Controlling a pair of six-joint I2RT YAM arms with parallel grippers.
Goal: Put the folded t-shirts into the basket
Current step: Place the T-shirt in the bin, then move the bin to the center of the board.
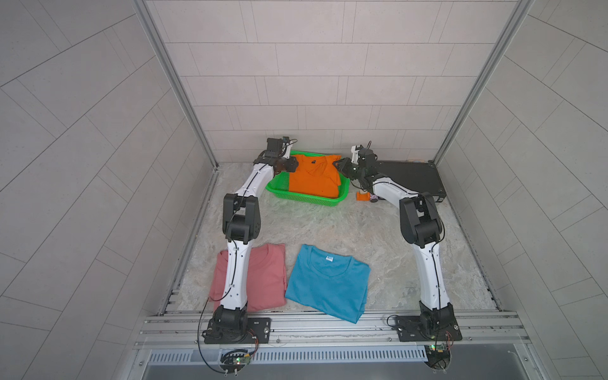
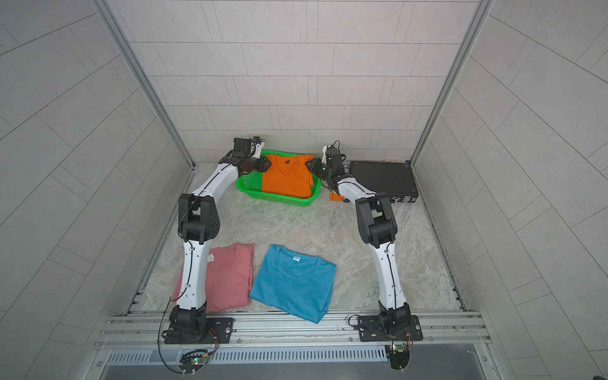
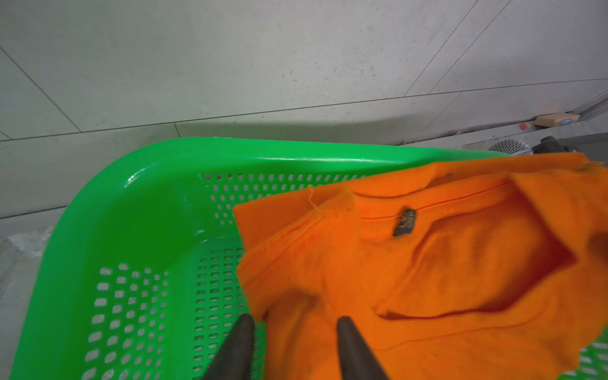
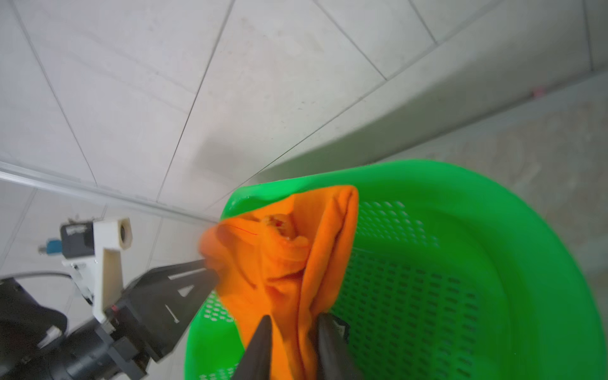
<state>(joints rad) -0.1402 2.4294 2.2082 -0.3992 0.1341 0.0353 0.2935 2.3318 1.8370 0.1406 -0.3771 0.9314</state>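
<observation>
Possibly the orange t-shirt [image 1: 314, 179], upper centre, snags and drags out of the green basket [image 1: 306, 199]: left gripper [image 3: 294, 318], jaws spread; right gripper [image 4: 295, 316], jaws straddling cloth, pinch unclear.

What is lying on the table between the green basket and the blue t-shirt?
Nothing: between the basket and the blue t-shirt the table is bare, as both top views show.
</observation>
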